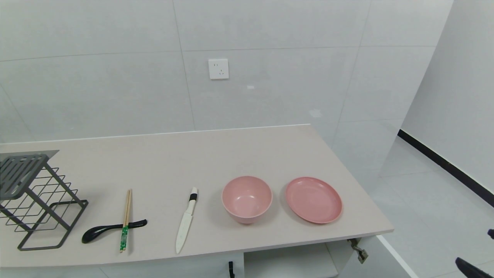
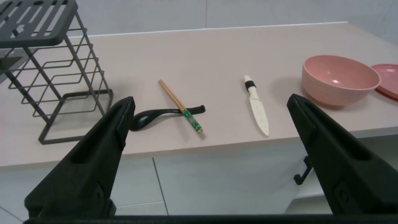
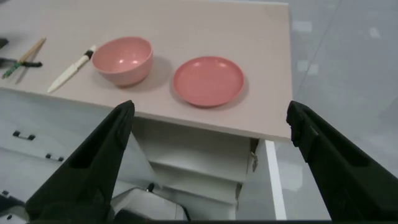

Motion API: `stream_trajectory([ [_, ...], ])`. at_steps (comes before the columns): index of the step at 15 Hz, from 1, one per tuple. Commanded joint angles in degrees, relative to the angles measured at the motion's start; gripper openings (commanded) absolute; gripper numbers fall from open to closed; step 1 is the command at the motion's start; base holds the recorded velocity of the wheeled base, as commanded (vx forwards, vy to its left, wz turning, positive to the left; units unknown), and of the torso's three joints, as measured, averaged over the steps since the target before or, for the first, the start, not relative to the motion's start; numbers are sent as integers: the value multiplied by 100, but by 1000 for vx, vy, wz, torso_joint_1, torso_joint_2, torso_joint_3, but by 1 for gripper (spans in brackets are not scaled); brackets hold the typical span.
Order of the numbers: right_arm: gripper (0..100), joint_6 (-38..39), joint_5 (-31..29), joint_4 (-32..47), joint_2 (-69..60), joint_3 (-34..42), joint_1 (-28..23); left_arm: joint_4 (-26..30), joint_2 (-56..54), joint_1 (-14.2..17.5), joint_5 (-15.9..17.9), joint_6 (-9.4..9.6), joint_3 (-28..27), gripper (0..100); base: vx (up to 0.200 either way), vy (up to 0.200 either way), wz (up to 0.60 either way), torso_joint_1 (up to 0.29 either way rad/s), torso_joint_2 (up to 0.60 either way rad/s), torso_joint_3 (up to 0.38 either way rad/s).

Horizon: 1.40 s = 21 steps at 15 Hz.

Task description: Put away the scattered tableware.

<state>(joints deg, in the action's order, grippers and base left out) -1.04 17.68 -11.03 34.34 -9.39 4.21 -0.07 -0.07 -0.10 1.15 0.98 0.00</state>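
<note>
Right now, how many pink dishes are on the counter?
2. The pink bowl stands to the right of the knife. The pink plate lies beside the bowl, nearest the right end of the counter. None seems hidden.

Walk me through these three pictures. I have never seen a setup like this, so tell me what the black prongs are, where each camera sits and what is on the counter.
This is a two-armed robot facing a kitchen counter. The wide picture comes from a camera on its head. The other two come from cameras on its wrists. The black prongs at their edges are the fingers of the left gripper and the right gripper, its clamp-like hands. Both are open and hold nothing. On the counter, from the robot's left to its right, are a wire rack, a black spoon with chopsticks lying across its handle, a knife, a pink bowl and a pink plate.
</note>
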Motion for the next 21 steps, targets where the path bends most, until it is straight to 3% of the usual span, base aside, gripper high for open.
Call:
stream_trajectory([
  [1,100,-125,43,-13,653,86,168,-1,7,1,0,-1,0,100,0,0,0,0,0,0],
  [4,100,-230,43,-83,1417,165,239,-1,7,1,0,-1,0,100,0,0,0,0,0,0],
  [10,100,-564,43,-1454,3166,200,239,-1,7,1,0,-10,0,100,0,0,0,0,0,0],
  [15,100,-1329,-10,-1446,3571,-380,239,-1,7,1,0,-18,0,100,0,0,0,0,0,0],
  [19,100,-1382,-10,-1551,4177,-450,239,-1,7,1,0,-18,0,100,0,0,0,0,0,0],
  [21,100,-1355,-1,-1999,4705,-512,247,7,7,1,0,-18,0,100,0,0,0,0,0,0],
])
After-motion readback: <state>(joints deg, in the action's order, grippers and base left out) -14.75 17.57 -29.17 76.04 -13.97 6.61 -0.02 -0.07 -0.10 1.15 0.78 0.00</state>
